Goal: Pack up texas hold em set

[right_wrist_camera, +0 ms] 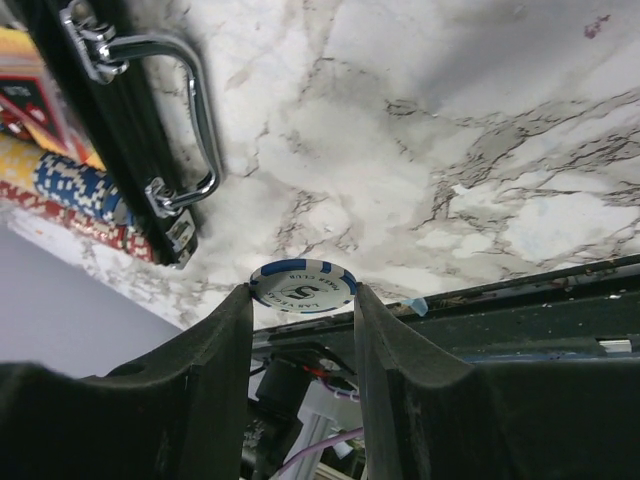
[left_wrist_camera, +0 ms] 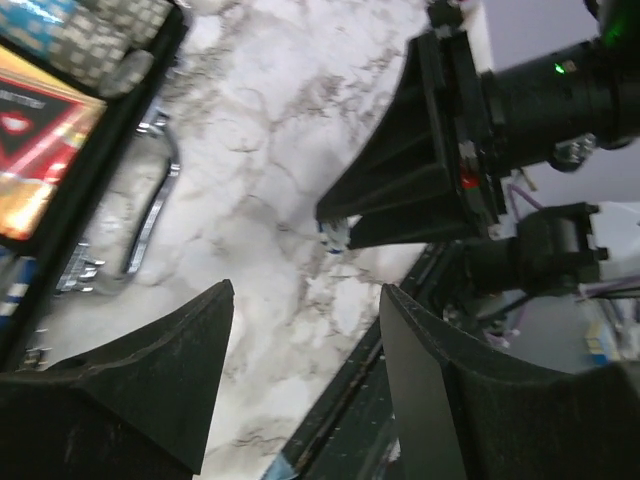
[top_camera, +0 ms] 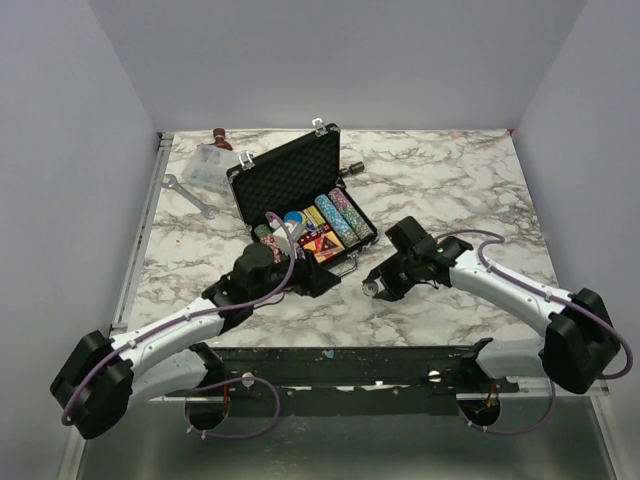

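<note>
- Briefcase is seen open on table; chip rows, card boxes seated.
- Blue-white chip is pinched in right fingers, near handle.
- Left fingers are spread, empty.
- Chip stowing, briefcase closing judged outstanding.

The top camera looked down from high at the near side, far enough back to take in the whole table. Each wrist camera sat close behind its own pincer, facing the tabletop. Both caught the briefcase handle, ahead-left of the left pincer and of the right pincer.
</note>
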Available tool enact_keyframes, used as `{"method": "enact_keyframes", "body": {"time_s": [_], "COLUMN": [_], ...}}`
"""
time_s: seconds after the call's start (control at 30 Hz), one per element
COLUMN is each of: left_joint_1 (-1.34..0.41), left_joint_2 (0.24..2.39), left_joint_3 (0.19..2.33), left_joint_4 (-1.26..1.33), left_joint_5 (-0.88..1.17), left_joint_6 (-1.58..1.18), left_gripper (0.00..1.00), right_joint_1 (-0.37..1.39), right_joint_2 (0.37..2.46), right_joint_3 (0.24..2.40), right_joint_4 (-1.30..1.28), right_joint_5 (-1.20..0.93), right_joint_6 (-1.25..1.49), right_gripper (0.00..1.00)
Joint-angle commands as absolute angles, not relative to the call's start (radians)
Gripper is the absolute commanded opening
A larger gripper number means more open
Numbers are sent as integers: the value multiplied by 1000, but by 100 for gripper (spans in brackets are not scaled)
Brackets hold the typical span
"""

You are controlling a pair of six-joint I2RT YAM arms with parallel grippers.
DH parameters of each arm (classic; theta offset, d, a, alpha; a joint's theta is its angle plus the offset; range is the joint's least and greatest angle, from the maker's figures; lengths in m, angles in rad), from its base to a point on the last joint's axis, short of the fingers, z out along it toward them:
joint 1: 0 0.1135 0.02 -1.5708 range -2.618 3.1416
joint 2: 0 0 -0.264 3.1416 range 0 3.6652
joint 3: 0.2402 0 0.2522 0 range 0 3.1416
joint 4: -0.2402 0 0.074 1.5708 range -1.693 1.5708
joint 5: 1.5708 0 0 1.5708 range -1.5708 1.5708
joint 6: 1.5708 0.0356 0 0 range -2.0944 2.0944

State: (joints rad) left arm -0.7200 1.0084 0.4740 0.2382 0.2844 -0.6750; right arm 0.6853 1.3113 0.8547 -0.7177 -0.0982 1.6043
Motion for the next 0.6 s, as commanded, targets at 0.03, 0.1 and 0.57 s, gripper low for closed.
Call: {"method": "enact_keyframes", "body": {"time_s": [0.03,0.1,0.57], "left_joint_1": [-788,-806,-877], "left_joint_2": [1036,1066,1299], "left_joint_3": [378,377,476], "left_joint_4": [622,644,682], "left_joint_5": [272,250,229], "left_joint_6": [-863,-873,-919], "left_gripper": [58,58,59], "right_joint_1": [678,678,675], "right_joint_2": [1250,1234,1141], "right_joint_3": [826,817,810], "right_joint_4": [-675,-660,-627], "right_joint_5": [-68,-73,-63], "right_joint_6": [1601,1602,1611], "right_gripper": [1,1,1]}}
